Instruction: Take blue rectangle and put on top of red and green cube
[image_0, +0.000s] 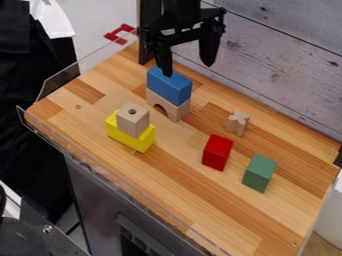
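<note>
My gripper (188, 70) hangs at the top of the view, open, its fingers apart with nothing between them. Below it the blue rectangle (169, 87) lies on top of a natural wood arch block (167, 104); the left fingertip overlaps the blue block's upper edge in the view, and whether they touch I cannot tell. The red cube (217, 152) and the green cube (259, 173) stand right of centre on the wooden table, side by side with a gap between them.
A yellow block (129, 135) with a holed wooden cube (133, 120) on it stands left of centre. A small notched wooden piece (237, 123) stands behind the red cube. Clear plastic edging (80, 65) borders the table (200, 210), and a plank wall rises behind.
</note>
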